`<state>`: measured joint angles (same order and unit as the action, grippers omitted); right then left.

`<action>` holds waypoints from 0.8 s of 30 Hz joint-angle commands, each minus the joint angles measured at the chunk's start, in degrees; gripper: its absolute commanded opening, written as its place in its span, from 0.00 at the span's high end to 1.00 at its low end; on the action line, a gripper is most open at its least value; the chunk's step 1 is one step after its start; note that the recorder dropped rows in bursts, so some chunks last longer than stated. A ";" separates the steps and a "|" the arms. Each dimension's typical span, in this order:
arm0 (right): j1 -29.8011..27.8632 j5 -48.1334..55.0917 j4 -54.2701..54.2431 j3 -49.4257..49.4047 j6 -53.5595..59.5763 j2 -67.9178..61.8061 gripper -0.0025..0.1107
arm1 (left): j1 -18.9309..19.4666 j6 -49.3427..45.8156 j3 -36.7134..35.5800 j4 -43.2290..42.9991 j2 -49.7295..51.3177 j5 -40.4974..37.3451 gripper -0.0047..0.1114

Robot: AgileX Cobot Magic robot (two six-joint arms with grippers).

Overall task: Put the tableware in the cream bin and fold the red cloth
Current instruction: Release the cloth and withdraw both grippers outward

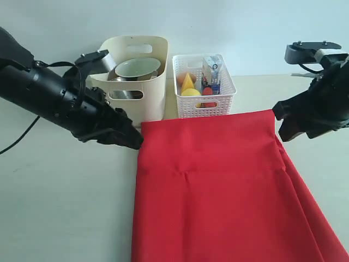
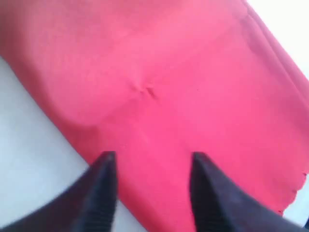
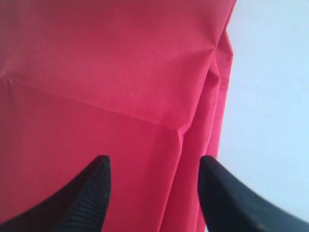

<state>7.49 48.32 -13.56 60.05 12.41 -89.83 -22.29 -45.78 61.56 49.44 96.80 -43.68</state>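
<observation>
The red cloth (image 1: 218, 185) lies spread on the surface (image 1: 65, 207), faint creases crossing it, from the near edge back to just before the containers. At its far left corner the left gripper (image 2: 152, 159) hovers with jaws apart and nothing between them, and at the far right corner the right gripper (image 3: 153, 162) stands likewise parted above the fabric. Behind them the cream bin (image 1: 147, 103) holds the pale green-white bowl (image 1: 136, 68) and, dimly through its handle cutout, perhaps the steel cup (image 1: 126, 94), with the white lattice basket (image 1: 210, 103) just beside it.
</observation>
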 commanded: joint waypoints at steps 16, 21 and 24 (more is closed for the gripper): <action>-0.24 -4.89 5.98 -11.92 -4.11 10.51 0.49 | 0.60 13.94 -0.10 -17.95 -27.33 -5.53 0.96; -0.24 -6.83 5.11 -13.02 -4.13 10.40 0.49 | 0.60 15.00 -3.03 -20.01 -37.08 -4.66 0.96; -0.14 -8.03 4.33 -13.15 -4.13 10.40 0.49 | 0.60 15.33 -5.88 -20.53 -43.01 -4.51 0.96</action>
<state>7.49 42.15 -8.42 47.15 8.38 -79.75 -21.72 -31.42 58.04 29.77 58.68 -48.36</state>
